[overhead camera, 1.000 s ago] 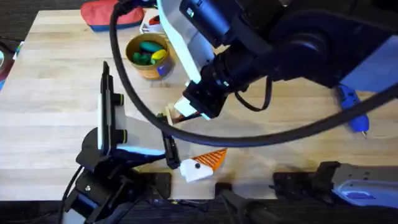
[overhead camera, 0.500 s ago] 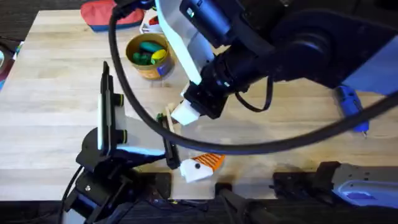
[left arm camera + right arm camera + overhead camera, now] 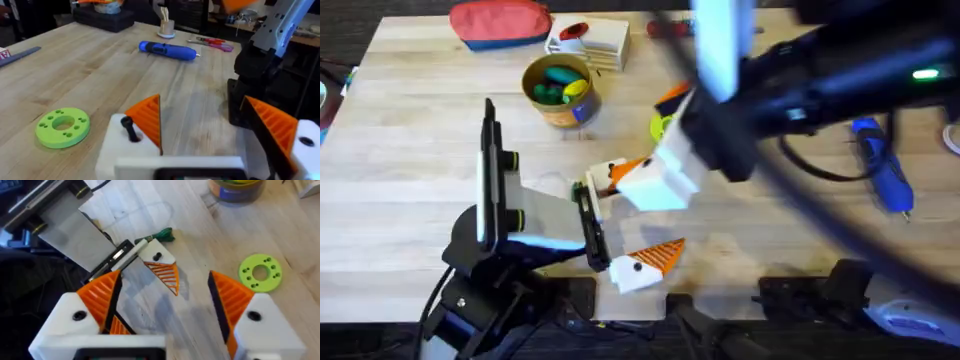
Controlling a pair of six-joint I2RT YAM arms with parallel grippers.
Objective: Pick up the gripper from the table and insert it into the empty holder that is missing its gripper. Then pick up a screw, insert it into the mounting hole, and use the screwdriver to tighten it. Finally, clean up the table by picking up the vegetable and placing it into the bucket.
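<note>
the small dark green toy vegetable (image 3: 164, 234) lies flat on the wooden table (image 3: 410, 150), just beyond the left gripper (image 3: 150, 265), whose white-and-orange fingers stand apart. the right gripper (image 3: 165, 305) hangs open above, empty. the round tan-yellow bucket (image 3: 558, 92) stands well apart. no writing is readable.

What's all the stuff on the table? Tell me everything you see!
Red fabric pouch: one, red, far edge.
White box: one, white, beside the pouch.
Round tan bucket: one, tan-yellow, holds green and yellow toys.
Lime-green round disc: one, green, mid-table.
Blue-handled screwdriver: one, blue, right side.
Dark green toy vegetable: one, green, by the left gripper.
Left gripper: one, white with orange pads, open.
Right gripper: one, white with orange pads, open.
</note>
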